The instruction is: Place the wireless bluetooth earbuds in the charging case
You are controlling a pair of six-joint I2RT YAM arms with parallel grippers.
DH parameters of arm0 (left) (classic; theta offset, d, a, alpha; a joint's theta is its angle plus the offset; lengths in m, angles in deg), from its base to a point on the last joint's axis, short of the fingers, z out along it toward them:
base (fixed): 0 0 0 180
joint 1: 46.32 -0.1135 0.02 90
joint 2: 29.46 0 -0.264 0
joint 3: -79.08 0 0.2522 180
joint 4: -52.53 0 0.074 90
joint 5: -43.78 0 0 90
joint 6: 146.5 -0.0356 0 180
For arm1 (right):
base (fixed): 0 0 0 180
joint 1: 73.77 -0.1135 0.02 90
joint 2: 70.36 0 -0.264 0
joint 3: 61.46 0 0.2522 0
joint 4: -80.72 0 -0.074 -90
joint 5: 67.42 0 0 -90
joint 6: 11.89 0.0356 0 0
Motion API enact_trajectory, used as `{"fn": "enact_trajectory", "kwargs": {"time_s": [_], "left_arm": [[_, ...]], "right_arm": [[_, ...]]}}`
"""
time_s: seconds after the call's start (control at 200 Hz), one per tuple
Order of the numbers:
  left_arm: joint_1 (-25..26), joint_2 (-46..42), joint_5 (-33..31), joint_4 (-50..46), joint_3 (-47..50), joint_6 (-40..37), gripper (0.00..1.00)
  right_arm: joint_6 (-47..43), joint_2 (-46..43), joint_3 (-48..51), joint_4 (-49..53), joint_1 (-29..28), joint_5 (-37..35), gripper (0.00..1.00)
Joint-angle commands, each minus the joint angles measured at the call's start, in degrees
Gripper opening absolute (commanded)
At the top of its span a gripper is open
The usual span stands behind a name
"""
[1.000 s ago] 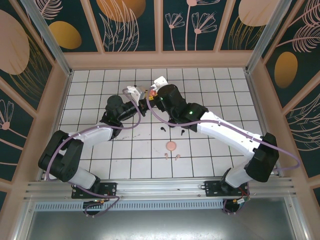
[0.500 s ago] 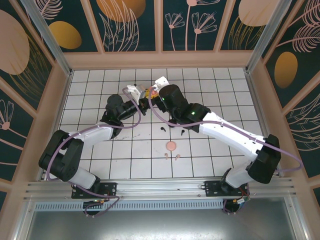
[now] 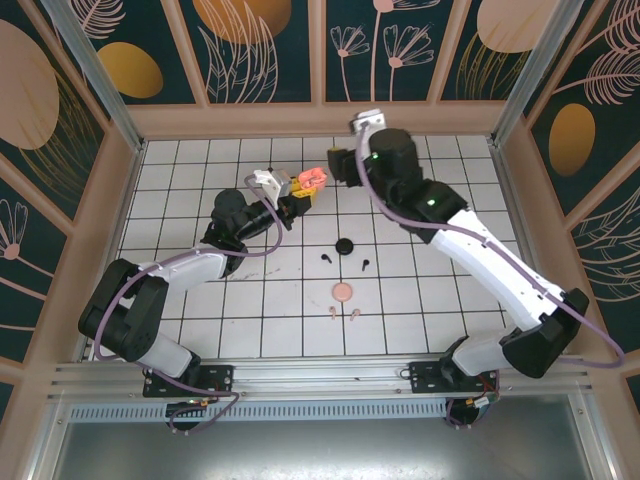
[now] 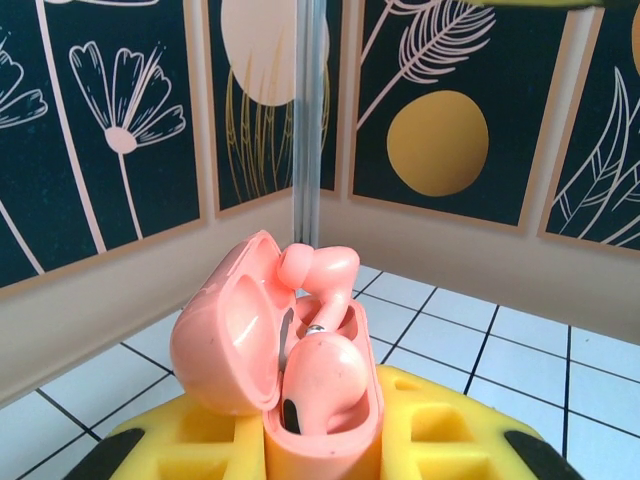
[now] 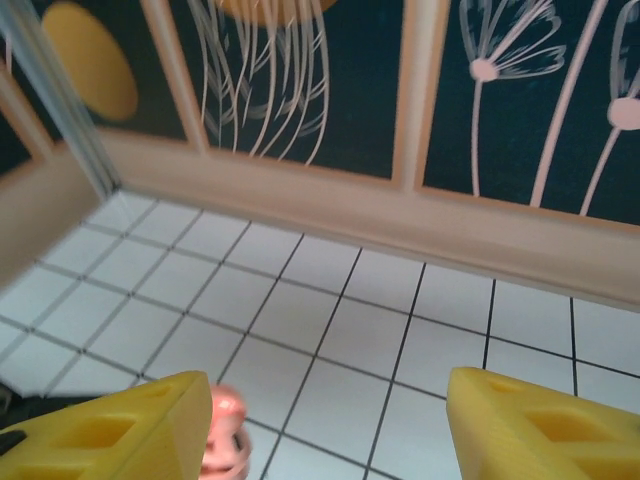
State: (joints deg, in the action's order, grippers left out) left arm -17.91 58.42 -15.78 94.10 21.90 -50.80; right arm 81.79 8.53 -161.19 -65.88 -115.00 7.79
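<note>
A white tiled bench, walled by dark panels painted with flowers, carries the work. In the top view, the left end effector is clamped on a glossy pale pink plastic charging case, held above the far middle tiles. The right end effector hangs just beyond it, to the far right. Nearer lie a round black case, two tiny black stemmed earbuds, a round pink case and two pale pink stemmed earbuds. In the left wrist view the case's hinged lid stands open. One pink bud sits in its well and a second bud pokes up tilted, apparently not seated. In the right wrist view the yellow pads stand wide apart with nothing between them. The buds look featherlight, rigid and slick, so I judge a gentle pinch across the bulb, stem downward, the safest hold.
</note>
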Motion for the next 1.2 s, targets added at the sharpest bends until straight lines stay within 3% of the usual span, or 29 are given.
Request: {"fn": "enact_trajectory", "kwargs": {"time_s": [0.0,0.24,0.51,0.716,0.961,1.196], "left_arm": [[-0.03,-0.38,0.91,3.77,0.07,0.57,0.00],[-0.01,-0.77,0.87,3.82,0.15,0.46,0.00],[-0.01,-0.69,1.28,4.91,0.29,1.33,0.00],[-0.01,-0.81,1.65,8.35,1.93,2.20,0.00],[-0.01,0.36,3.59,10.41,1.85,4.03,0.00],[-0.01,0.98,5.07,11.08,1.58,5.02,0.00]], "right_arm": [[5.88,-0.56,-2.63,2.04,1.90,6.44,0.63],[10.86,0.18,0.77,3.05,5.21,7.44,0.55],[26.27,-1.44,7.52,-1.07,8.10,18.66,0.55],[35.12,-2.86,15.14,-11.23,7.67,25.33,0.56],[32.46,-5.65,21.35,-20.34,6.60,28.22,0.56],[25.43,-6.83,21.72,-22.47,6.33,29.51,0.56]]}}
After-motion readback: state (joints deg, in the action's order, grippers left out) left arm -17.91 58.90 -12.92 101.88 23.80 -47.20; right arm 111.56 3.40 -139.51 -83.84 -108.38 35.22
